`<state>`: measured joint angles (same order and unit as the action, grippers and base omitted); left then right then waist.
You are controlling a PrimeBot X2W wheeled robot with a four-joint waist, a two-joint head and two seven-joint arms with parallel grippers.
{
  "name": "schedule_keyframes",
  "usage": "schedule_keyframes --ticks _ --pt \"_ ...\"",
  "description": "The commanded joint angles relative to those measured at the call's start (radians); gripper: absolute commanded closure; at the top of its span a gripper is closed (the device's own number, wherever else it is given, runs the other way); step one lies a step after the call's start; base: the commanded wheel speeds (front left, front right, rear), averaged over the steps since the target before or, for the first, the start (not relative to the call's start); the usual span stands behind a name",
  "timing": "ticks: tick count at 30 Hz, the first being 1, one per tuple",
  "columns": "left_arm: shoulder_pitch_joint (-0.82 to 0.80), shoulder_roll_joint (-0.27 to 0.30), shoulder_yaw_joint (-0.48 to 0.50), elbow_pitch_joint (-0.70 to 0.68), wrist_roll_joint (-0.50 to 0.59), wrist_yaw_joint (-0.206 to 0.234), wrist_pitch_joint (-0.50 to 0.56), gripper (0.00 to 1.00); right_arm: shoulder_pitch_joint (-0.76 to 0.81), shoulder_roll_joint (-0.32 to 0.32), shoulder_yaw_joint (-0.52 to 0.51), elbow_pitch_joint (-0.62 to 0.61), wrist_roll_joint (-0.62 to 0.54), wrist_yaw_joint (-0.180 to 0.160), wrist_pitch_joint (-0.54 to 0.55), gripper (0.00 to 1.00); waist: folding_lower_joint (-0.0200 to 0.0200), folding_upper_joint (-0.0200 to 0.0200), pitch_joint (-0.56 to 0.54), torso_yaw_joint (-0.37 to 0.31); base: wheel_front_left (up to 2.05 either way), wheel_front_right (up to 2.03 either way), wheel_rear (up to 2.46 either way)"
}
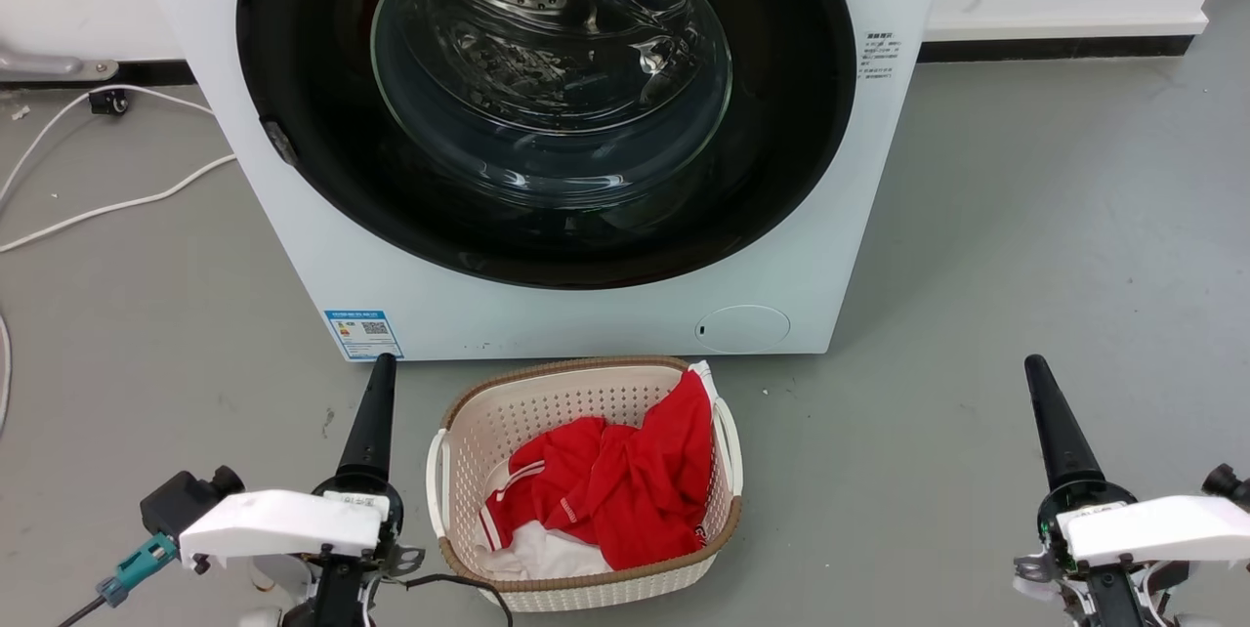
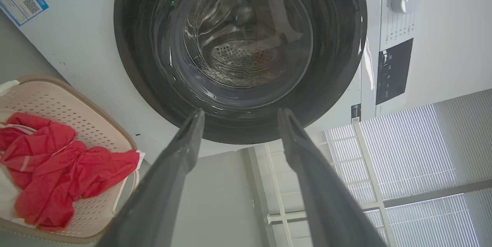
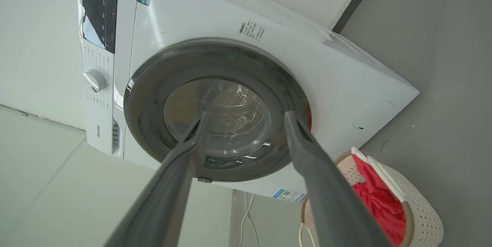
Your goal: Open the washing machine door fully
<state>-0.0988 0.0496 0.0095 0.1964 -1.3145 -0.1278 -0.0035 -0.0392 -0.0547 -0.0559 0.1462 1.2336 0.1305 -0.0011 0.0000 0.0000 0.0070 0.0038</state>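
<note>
The washing machine [image 1: 586,324] is a white front-loader straight ahead on the grey floor. Its round glossy black washing machine door [image 1: 547,100] lies flush against the front, with the steel drum visible through the glass. A small handle tab [image 1: 278,141] sits on the door's left rim. My left gripper [image 1: 381,368] hovers low at the machine's lower left corner, short of the front. My right gripper [image 1: 1035,368] hangs over bare floor to the right. In the left wrist view my left gripper [image 2: 238,114] is open and empty before the door [image 2: 238,47]. The right gripper [image 3: 246,114] is likewise open, facing the door [image 3: 223,66].
A beige perforated basket [image 1: 586,365] with red and white clothes [image 1: 615,480] stands on the floor between my arms, just before the machine. White cables [image 1: 98,207] trail over the floor at left. A small round flap [image 1: 742,327] sits low on the front. Open floor lies to the right.
</note>
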Motion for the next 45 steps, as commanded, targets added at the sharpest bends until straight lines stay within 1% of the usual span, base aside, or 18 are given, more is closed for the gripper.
schedule_keyframes --ticks 1,8,9,14,22,27,34,45 --pt "-0.029 0.004 -0.009 -0.026 0.062 -0.002 -0.013 0.00 -0.008 -0.003 0.006 -0.030 -0.077 0.000 -0.016 0.00 0.0000 0.0000 0.000 0.001 0.00 0.00 0.00" --pt "-0.033 0.003 -0.036 -0.040 0.221 -0.002 -0.040 0.00 0.005 0.000 0.009 -0.055 -0.265 0.000 -0.042 0.00 0.0000 0.0000 0.001 0.003 0.00 0.00 0.00" --pt "-0.033 0.003 -0.036 -0.040 0.221 -0.002 -0.040 0.00 0.005 0.000 0.009 -0.055 -0.265 0.000 -0.042 0.00 0.0000 0.0000 0.001 0.003 0.00 0.00 0.00" --pt "-0.040 0.003 -0.053 -0.043 0.324 0.006 -0.057 0.00 0.012 0.001 0.012 -0.073 -0.370 0.000 -0.060 0.00 0.0000 0.0000 0.002 0.003 0.00 0.00 0.00" --pt "-0.049 0.003 -0.075 -0.038 0.466 0.028 -0.084 0.00 0.031 0.001 0.014 -0.090 -0.489 0.000 -0.087 0.00 0.0000 0.0000 0.001 0.001 0.00 0.00 0.00" --pt "-0.059 0.003 -0.094 -0.032 0.534 0.032 -0.100 0.00 0.037 0.002 0.013 -0.100 -0.563 0.000 -0.103 0.00 0.0000 0.0000 0.000 0.002 0.00 0.00 0.00" --pt "-0.066 0.003 -0.106 -0.026 0.646 0.049 -0.120 0.00 0.046 0.002 0.019 -0.114 -0.662 0.000 -0.118 0.00 0.0000 0.0000 0.001 0.002 0.00 0.00 0.00" --pt "-0.069 0.003 -0.116 -0.014 0.805 0.059 -0.151 0.00 0.062 0.003 0.020 -0.135 -0.796 0.000 -0.124 0.00 0.0000 0.0000 0.001 0.005 0.00 0.00 0.00"
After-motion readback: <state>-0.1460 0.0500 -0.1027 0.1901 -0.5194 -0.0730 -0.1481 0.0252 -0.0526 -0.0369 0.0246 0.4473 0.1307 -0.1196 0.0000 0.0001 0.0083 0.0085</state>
